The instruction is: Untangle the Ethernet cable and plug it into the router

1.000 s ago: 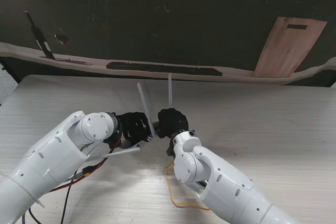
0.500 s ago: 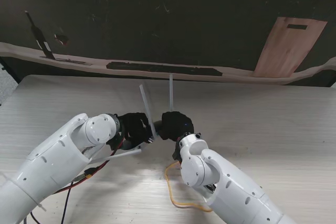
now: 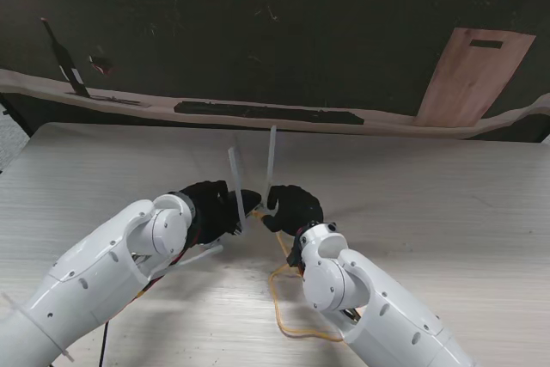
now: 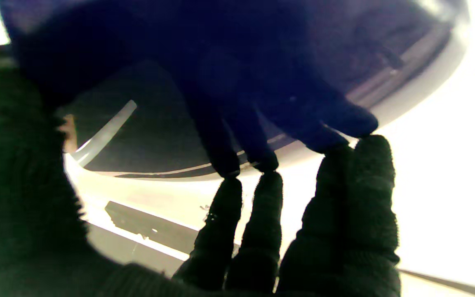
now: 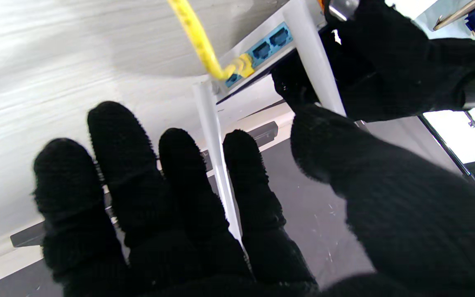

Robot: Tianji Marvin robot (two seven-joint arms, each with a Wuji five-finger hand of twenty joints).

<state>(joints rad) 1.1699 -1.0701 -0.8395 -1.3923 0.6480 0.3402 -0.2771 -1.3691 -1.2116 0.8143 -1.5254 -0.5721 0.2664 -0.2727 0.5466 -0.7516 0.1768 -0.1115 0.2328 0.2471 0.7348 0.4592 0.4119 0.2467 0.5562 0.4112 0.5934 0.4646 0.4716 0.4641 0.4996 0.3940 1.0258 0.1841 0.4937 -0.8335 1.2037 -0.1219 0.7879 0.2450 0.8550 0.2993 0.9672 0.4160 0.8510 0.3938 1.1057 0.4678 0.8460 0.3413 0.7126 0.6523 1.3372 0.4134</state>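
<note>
The white router (image 5: pixel 262 49) stands between my two hands, its thin antennas (image 3: pixel 271 159) pointing up. In the right wrist view its row of blue ports (image 5: pixel 270 41) faces me, and the yellow Ethernet cable's plug (image 5: pixel 241 66) sits in one of them. The cable (image 3: pixel 277 294) runs back in a loop on the table nearer to me. My left hand (image 3: pixel 215 205) is closed on the router's body, fingertips (image 4: pixel 262 194) pressed on its glossy surface. Just in front of the ports, my right hand (image 3: pixel 294 206) has its fingers (image 5: pixel 126 165) spread and holds nothing.
The pale wooden table (image 3: pixel 447 204) extends to the right and left. A dark floor with a wooden board (image 3: pixel 471 75) lies beyond the far edge. Red and black wires (image 3: pixel 129 290) hang by my left forearm.
My right hand has drawn slightly right and back from the router. The left hand has turned with the router, and the antennas now stand tilted differently.
</note>
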